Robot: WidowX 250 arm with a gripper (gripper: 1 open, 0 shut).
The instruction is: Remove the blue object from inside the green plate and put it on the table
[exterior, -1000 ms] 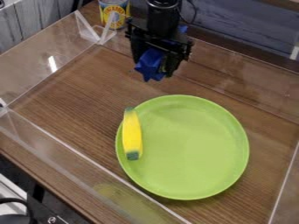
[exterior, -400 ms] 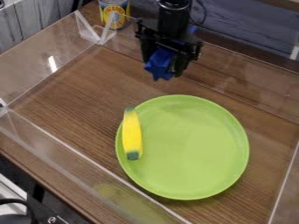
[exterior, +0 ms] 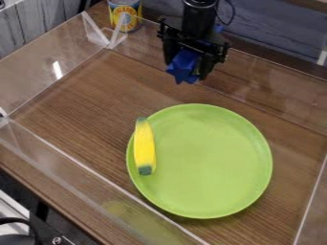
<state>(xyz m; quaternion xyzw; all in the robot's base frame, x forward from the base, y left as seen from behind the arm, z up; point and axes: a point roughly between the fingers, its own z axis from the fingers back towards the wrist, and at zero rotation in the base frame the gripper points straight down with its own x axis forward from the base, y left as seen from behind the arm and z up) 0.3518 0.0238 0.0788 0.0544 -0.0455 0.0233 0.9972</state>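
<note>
One blue object point(exterior: 186, 65), gripped in the end effector point(exterior: 190, 63), has shifted slightly right, still beyond the green plate's point(exterior: 243, 188) far edge. Already out of the plate; lowering onto the counter point(exterior: 79, 120) likely remains.

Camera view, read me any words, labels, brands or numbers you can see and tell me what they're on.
No text reads clearly.
Can behind the tabletop: small marks on its yellow label, too blurred to read.
Plate, banana, blue block: no text visible.
</note>
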